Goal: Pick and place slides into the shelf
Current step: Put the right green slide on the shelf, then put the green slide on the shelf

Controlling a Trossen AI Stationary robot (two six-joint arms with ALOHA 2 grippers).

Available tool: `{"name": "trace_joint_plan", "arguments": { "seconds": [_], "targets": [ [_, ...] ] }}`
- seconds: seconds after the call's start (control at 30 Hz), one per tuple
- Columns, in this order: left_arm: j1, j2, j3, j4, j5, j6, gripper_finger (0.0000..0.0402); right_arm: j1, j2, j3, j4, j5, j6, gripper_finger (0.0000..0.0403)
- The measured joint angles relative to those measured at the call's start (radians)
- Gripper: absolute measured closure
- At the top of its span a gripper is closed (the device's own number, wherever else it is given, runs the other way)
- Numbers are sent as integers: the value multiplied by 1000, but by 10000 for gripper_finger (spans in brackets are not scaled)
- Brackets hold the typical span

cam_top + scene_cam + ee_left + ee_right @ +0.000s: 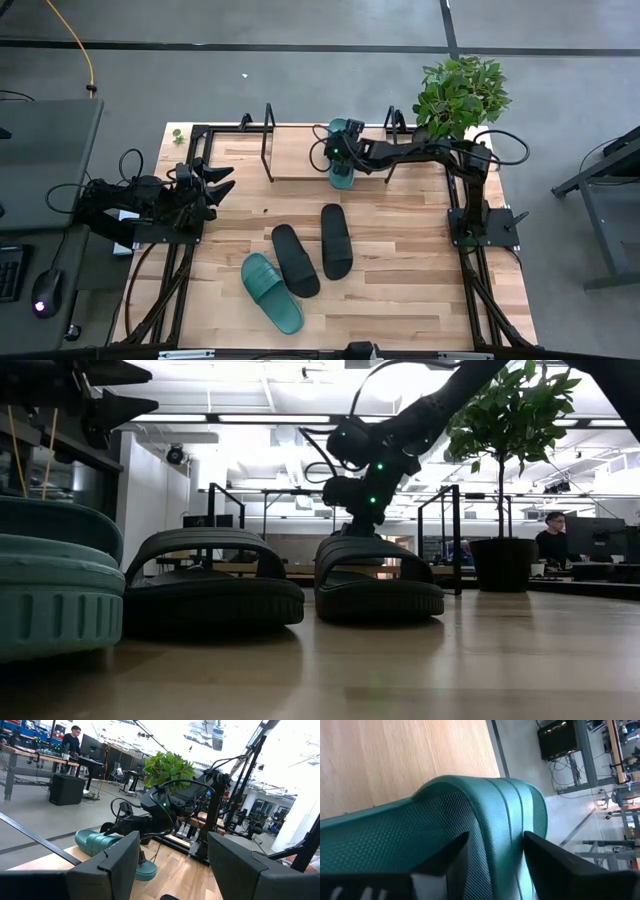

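Hovering my right pincer [341, 152] over the teal slide [342, 166] lying on the shelf [300, 158] at the far side of the table: fingers parted astride its ribbed strap, nothing gripped. My left pincer [222, 180] waits unclenched at the left edge. Two black slides [336, 240] and a second teal slide [271, 292] lie on the tabletop nearer, well apart from the shelf. Judging them light, soft rubber, slightly grippy; pinch across the strap arch, not the sole.
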State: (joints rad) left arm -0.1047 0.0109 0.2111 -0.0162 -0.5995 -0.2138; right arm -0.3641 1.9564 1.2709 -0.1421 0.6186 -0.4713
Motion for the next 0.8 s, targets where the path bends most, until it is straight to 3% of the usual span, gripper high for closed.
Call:
{"name": "trace_joint_plan", "arguments": {
  "seconds": [0.37,0.8],
  "targets": [
    [0,0,0,-1,0,0,185,4,0,1,-17,16,5,221],
    [0,0,0,-3,0,0,186,7,0,155,-271,-56,106,221]
  ]
}}
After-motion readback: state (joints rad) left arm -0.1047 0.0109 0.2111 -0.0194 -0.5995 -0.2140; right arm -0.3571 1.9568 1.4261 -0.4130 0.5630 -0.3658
